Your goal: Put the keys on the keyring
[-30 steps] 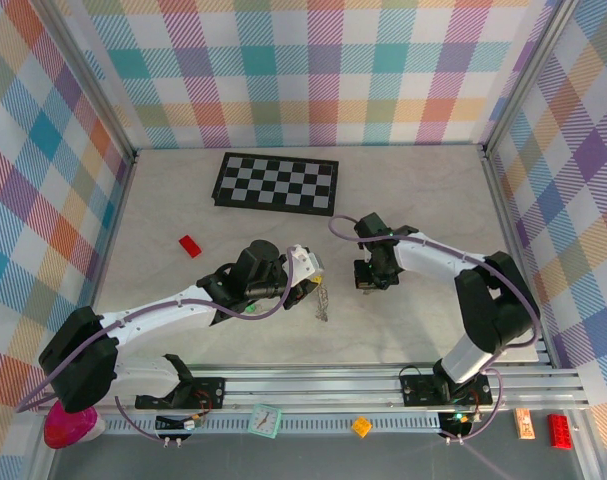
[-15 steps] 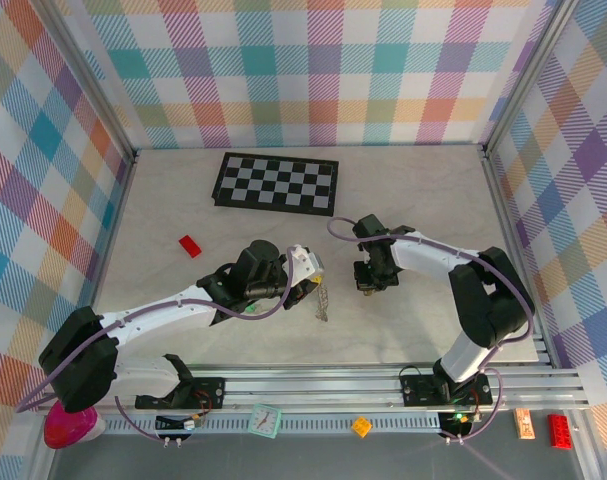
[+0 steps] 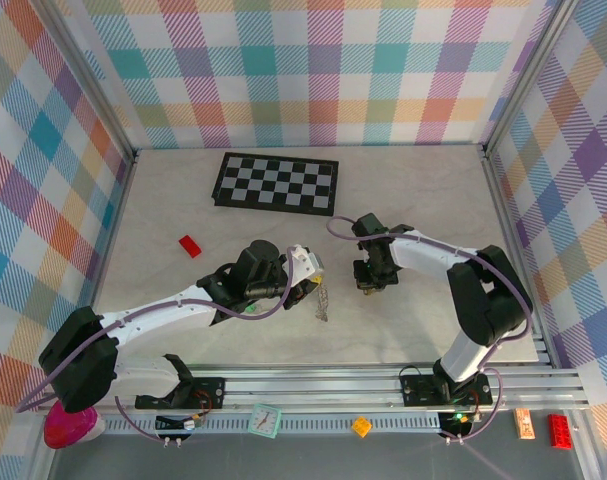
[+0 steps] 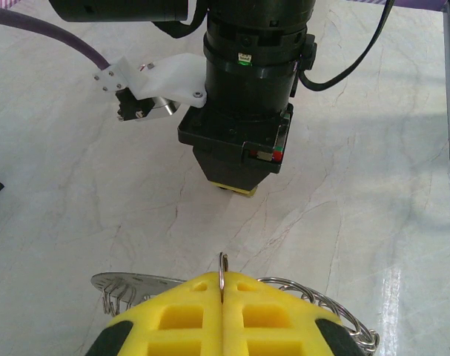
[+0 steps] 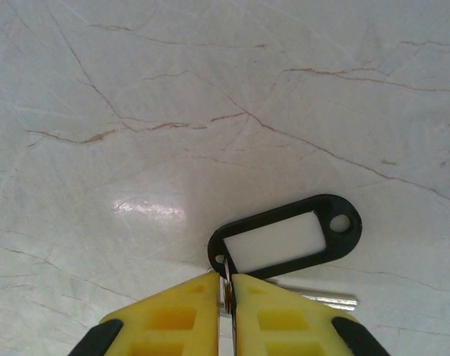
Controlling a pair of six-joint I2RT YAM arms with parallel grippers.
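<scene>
Over the desk (image 3: pixel 423 200) the left hand (image 4: pixel 222 288) pinches the big keyring (image 4: pixel 136 284) by a rim loop; it looks stiff and light. Beside it, the right hand (image 5: pixel 229 288), pads nearly together, is poised around the ring of a tagged key (image 5: pixel 321 300) lying flat. The key looks thin and slippery, best taken by its ring.

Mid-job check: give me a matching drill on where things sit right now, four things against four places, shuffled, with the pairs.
Things:
1. keyring
2. key tag
3. red brick
4. checkerboard

Places:
A. flat at the far side of the table
B. pinched by a wire loop in the left gripper
C. alone on the table, off to the left of the left gripper
D. flat on the table at the tips of the right gripper

Pairs: 1-B; 2-D; 3-C; 4-A
</scene>
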